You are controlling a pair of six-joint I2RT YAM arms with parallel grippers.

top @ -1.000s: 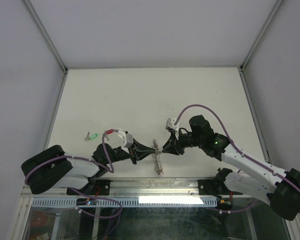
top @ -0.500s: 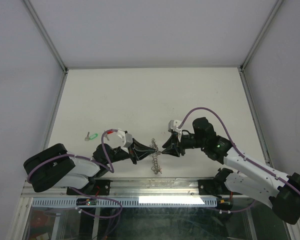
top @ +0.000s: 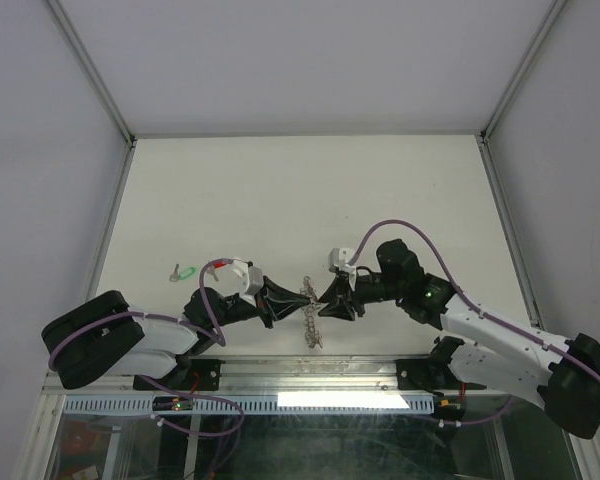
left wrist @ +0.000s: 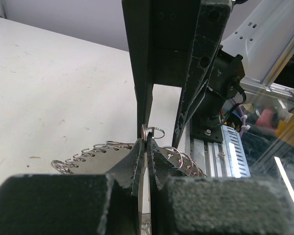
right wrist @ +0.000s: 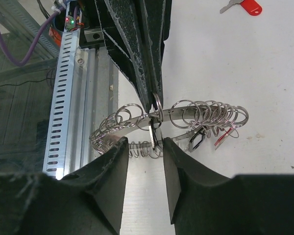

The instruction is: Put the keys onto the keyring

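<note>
Now pinching the keyring (top: 311, 318) with the left gripper (top: 299, 299), reaching in from 9 o'clock, jaws clenched fully together on a thin wire loop at the top of the rim. Holding the ring tilted up on edge at 6 o'clock of the table (top: 300, 190), close to the near edge, trailing from the pinch toward 6 o'clock in the overhead view. Not managing to judge contact between lower rim and tabletop. Posing the right gripper (right wrist: 144, 144) at 3 o'clock of the ring, nose to nose with the left, almost touching. Holding the right fingers (right wrist: 112, 171) released and spread, straddling the grey band just below the pinch point, grasping nothing; not resolving a narrow dark sliver hanging in the gap between them. Noting, in the right wrist view, many small wire loops fringing the band, crowding toward 3 o'clock, plus two tiny bits dangling under them at 4 o'clock, a black piece (right wrist: 196, 141) and a red piece (right wrist: 220, 141), too small for confirming as keys. Spotting a red key (right wrist: 245, 6) lying loose on the table at 1 o'clock of that view, well apart from the ring. Spotting a green key (top: 184, 271) lying flat at 9 o'clock of the ring in the overhead view, beyond the left arm, also well apart.
</note>
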